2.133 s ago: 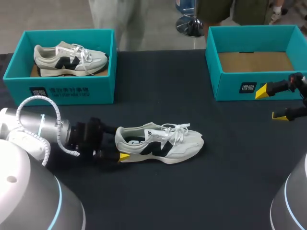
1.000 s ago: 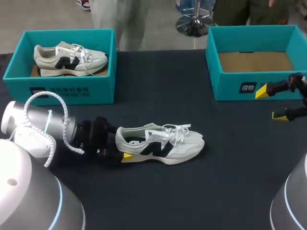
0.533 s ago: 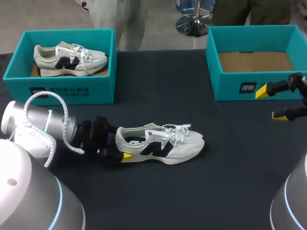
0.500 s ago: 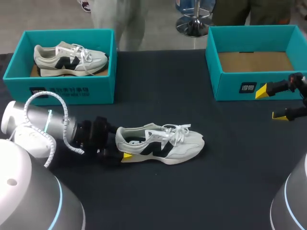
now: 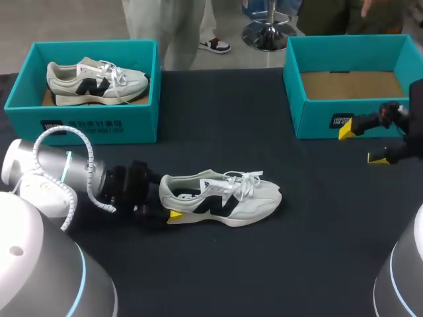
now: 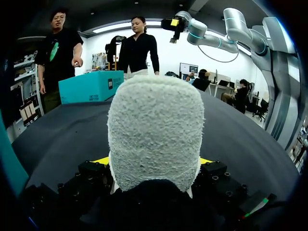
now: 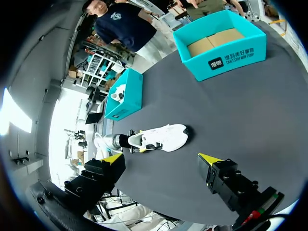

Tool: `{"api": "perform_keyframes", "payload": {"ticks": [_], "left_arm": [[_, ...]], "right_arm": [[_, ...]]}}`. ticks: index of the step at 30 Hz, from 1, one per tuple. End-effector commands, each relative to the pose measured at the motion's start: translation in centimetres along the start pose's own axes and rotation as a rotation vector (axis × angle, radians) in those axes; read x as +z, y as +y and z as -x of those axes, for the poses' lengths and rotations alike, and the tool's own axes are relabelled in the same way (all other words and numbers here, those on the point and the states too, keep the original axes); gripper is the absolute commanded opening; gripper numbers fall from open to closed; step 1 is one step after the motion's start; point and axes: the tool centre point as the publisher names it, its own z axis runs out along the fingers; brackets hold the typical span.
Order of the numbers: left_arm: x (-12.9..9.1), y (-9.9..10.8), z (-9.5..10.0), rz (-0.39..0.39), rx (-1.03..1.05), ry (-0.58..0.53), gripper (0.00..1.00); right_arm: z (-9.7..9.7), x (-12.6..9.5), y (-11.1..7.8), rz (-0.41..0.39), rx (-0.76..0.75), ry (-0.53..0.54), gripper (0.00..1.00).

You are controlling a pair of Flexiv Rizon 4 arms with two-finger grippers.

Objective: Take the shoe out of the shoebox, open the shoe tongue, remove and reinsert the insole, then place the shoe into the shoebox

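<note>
A black cloth-covered surface (image 5: 277,264) carries two open teal cardboard shoeboxes at its far side, well apart from each other. The left shoebox (image 5: 99,122) holds a white and grey sneaker with a black side logo (image 5: 96,80), its toe towards the other box. The right shoebox (image 5: 310,122) shows its brown cardboard floor (image 5: 350,84).

The task's shoe, a white and grey mesh sneaker with white laces and a black side logo (image 5: 225,198), stands on its sole on the bare cloth near the middle, nearer the robot than both boxes. Its toe points to the robot's right and its heel to the left.

The left hand (image 5: 165,203) lies low on the cloth and is clenched on the sneaker's heel. In the left wrist view the fuzzy grey heel (image 6: 154,130) fills the space between the fingers, and a yellow tip (image 6: 103,160) peeks out against each side of it.

The right hand (image 5: 362,143) hangs just in front of the right shoebox's front wall, near the surface's right edge. Its yellow-tipped fingers (image 7: 113,159) are spread wide, released, with only cloth between them.
</note>
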Motion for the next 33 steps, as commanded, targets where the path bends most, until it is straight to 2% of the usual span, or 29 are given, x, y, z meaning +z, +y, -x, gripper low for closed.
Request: {"api": "perform_keyframes", "payload": {"ticks": [1, 7, 12, 22, 33], "left_arm": [[0.1, 0.0, 0.0, 0.003, 0.0, 0.0, 0.0], [0.1, 0.0, 0.0, 0.003, 0.0, 0.0, 0.0], [0.1, 0.0, 0.0, 0.003, 0.0, 0.0, 0.0], [0.1, 0.0, 0.0, 0.003, 0.0, 0.0, 0.0], [0.1, 0.0, 0.0, 0.003, 0.0, 0.0, 0.0]], "right_arm": [[-1.0, 1.4, 0.4, 0.015, 0.0, -0.04, 1.0], [-2.7, 3.7, 0.8, 0.055, 0.006, -0.081, 1.0], [-4.2, 6.3, 1.5, 0.068, 0.013, -0.074, 1.0], [-6.2, 11.3, 1.3, -0.013, -0.003, -0.089, 1.0], [-6.2, 11.3, 1.3, -0.013, -0.003, -0.089, 1.0]]}}
